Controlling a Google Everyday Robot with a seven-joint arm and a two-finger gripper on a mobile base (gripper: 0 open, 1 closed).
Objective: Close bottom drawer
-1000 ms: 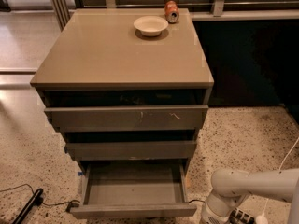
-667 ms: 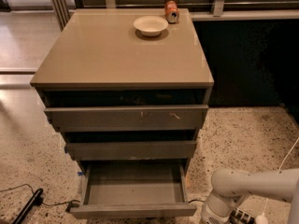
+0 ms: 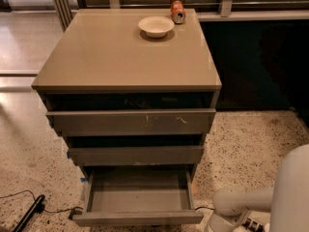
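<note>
No word, number, brand or sign can be read anywhere. The can at the back of the cabinet top has an orange-red wrap whose print cannot be made out, and the pale marks on the top drawer front are scratches, not letters. The arm, low at the bottom right edge just beside the bottom drawer, bears no legible marking either.

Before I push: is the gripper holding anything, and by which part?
Cannot be told: the arm leaves the picture's bottom edge beside the open bottom drawer, so the gripper is out of view.
</note>
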